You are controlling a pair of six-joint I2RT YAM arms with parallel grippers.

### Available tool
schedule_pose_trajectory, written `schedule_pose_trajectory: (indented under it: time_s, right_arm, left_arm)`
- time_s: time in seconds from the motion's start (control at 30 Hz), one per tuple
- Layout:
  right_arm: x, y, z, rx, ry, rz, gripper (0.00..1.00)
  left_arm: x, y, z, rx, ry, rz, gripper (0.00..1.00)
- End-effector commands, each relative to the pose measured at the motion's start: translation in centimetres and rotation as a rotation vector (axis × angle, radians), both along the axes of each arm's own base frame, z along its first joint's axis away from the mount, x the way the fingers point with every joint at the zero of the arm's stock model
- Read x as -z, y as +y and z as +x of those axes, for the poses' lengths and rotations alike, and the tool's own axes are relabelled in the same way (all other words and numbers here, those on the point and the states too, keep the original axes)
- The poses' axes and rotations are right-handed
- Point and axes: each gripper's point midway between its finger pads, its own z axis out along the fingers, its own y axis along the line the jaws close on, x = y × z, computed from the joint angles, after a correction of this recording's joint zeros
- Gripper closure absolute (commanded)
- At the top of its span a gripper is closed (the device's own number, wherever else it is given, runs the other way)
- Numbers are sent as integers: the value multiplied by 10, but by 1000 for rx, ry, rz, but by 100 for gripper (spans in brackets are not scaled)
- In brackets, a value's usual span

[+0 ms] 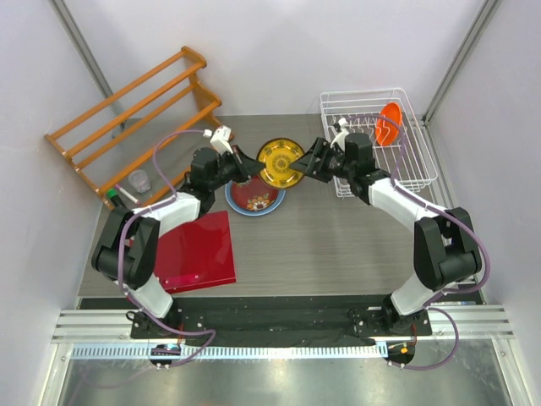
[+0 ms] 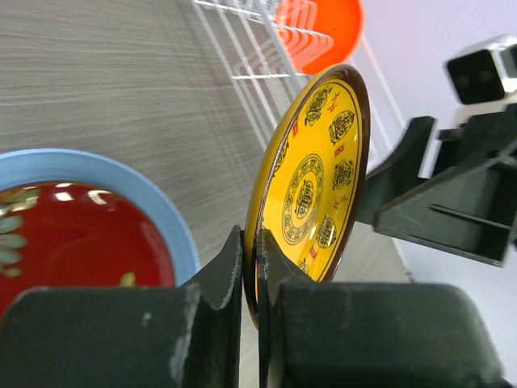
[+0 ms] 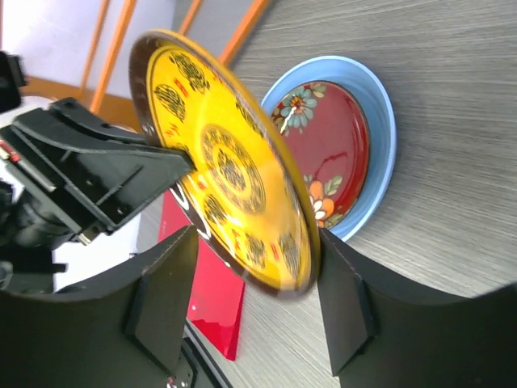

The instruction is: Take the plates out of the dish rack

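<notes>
Already two plates are out: the red plate [image 3: 331, 145] lies in the blue plate [image 3: 386, 137], left of the dish rack [image 1: 410, 165]. Nearer the rack hangs the yellow plate [image 1: 281, 162], with the left gripper [image 2: 251, 250] clamped on its rim and the right gripper [image 3: 257, 238] spread apart around it. The orange plate [image 1: 389, 123] is left inside. A red board [image 1: 199, 249] and a wooden rack [image 1: 127, 97] lie far left, obstructing nothing.

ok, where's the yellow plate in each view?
Top external: yellow plate sits just above picture centre.
Left wrist: the plate is centre-right, standing on edge.
Right wrist: the plate is centre-left, tilted.
Shared landmark: blue plate lying flat nearby.
</notes>
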Motion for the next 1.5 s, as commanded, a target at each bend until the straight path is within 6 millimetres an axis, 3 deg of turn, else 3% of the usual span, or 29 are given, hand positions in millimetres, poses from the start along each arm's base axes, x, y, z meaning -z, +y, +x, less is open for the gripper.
schedule_pose_trajectory:
  time_s: [0.0,0.3,0.47,0.67,0.93,1.03,1.13,1.17,1.23,1.37,1.43,1.47]
  right_arm:
    - [-30,-1,11,3,-99,-29,32]
    - [-21,-40,25,125,-93,-231,31]
    - [-37,-63,30,182,-126,-269,30]
    - [-49,-104,41,275,-141,-327,30]
    - [-58,-155,54,396,-148,-406,29]
    - [-58,-186,66,507,-123,-500,28]
    - [-64,-206,76,585,-130,-572,27]
    - [-59,-216,79,622,-116,-616,27]
    - [-63,-231,85,676,-121,-668,27]
    - [-61,-252,98,741,-121,-755,24]
    - [-57,-266,108,779,-108,-808,24]
    - [-57,-271,111,799,-109,-820,24]
  left_arm:
    - [7,43,14,-190,-38,165,100]
    - [32,65,15,-261,31,270,100]
    - [52,74,18,-290,84,303,100]
    - [76,80,17,-302,157,351,100]
    - [86,85,12,-315,196,381,100]
    - [87,87,10,-318,204,393,80]
    - [87,87,10,-312,206,396,73]
    - [88,87,10,-311,212,399,60]
    - [90,86,10,-304,217,405,60]
    - [94,85,9,-297,234,411,40]
    - [92,86,10,-298,228,413,35]
    - [92,86,9,-294,232,417,21]
